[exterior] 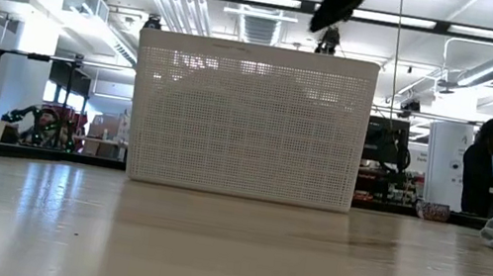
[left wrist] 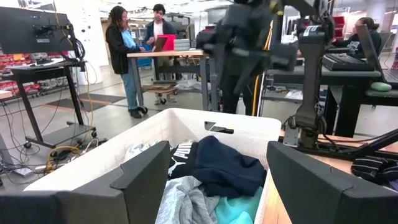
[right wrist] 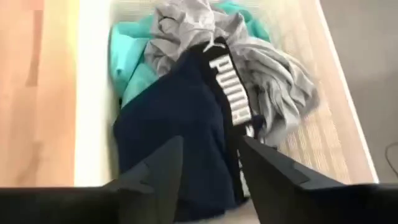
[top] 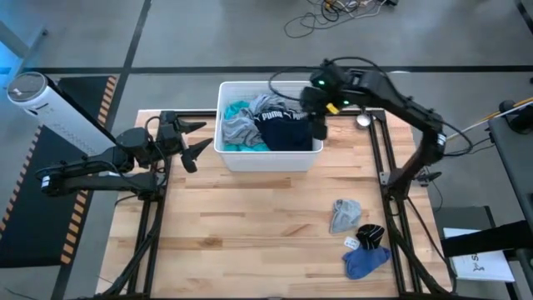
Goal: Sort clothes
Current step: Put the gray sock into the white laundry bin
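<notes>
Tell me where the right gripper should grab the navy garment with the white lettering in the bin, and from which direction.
Probably from straight above. The navy garment lies on top of the pile in the white bin, whose walls block any sideways approach. Pinch the raised fold near its middle, beside the lettering, where fabric bunches. The right gripper already hovers open over it; the left gripper waits outside the bin.

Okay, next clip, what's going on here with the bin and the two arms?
It is a clothes-sorting job. The right claw hangs open over the white bin, above a navy garment lying on grey and teal clothes. It holds nothing yet. The left claw waits open beside the bin. A grey piece, a dark striped one and a blue one already lie on the table.
</notes>
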Robot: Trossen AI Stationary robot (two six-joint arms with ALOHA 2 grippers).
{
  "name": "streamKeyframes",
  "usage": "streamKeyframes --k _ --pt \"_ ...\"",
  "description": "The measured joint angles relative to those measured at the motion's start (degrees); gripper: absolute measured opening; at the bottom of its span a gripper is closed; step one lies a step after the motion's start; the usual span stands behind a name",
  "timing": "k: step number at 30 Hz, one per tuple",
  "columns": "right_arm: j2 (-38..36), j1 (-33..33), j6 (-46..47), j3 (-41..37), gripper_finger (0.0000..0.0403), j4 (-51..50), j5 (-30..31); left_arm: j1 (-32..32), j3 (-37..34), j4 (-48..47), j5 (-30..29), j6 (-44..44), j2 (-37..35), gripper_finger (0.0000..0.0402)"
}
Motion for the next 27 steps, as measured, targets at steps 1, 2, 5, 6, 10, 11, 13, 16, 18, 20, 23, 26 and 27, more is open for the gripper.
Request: streamKeyframes --k 1,2,5,6,10,11,13,16,18,20,23,26,27 --pt "-1.4 0.0 0.4 -0.3 0.0138 -1.2 0.0 0.0 0.0 0.0 0.0 0.0 0.0 0.0259" --pt "-2.7 0.1 1.0 -0.7 0.0129 -2.9 0.0 0.0 0.0 0.0 0.0 0.0 0.0 0.0259" --pt "-6.9 0.9 2.6 -3.5 0.0102 -5.9 -0.3 0.0 0.0 0.0 0.0 0.0 0.0 0.0259" --pt "-8.2 1.3 3.0 -5.0 0.0095 -6.9 -0.4 0.0 0.0 0.0 0.0 0.1 0.0 0.0259" --pt "-13.4 3.4 4.0 -12.4 0.0080 -9.3 -1.4 0.0 0.0 0.0 0.0 0.2 0.0 0.0259" --pt "-14.7 3.9 4.0 -14.6 0.0079 -10.0 -2.4 0.0 0.0 0.0 0.0 0.1 0.0 0.0259" --pt "-17.3 5.0 4.5 -18.9 0.0080 -10.2 -4.6 0.0 0.0 0.0 0.0 0.0 0.0 0.0259" --pt "-21.4 7.0 6.1 -26.0 0.0089 -10.2 -6.4 0.0 0.0 0.5 0.0 -0.2 0.0 0.0259" --pt "-23.9 8.6 7.7 -30.6 0.0099 -10.0 -6.4 0.0 0.0 0.7 0.0 -0.2 0.0 0.0259" --pt "-26.3 10.1 10.3 -34.9 0.0111 -9.2 -6.5 0.0 0.0 1.1 0.0 0.0 0.0 0.0259" --pt "-29.4 12.4 13.5 -41.1 0.0131 -7.0 -6.4 0.0 0.0 1.9 0.0 0.0 -0.1 0.0259" --pt "-31.4 14.0 14.4 -46.7 0.0151 -4.3 -6.0 0.0 0.0 2.2 0.0 0.0 -0.1 0.0259" --pt "-31.9 14.2 14.5 -48.5 0.0158 -3.4 -6.0 0.0 0.0 2.2 0.0 0.0 -0.1 0.0259"
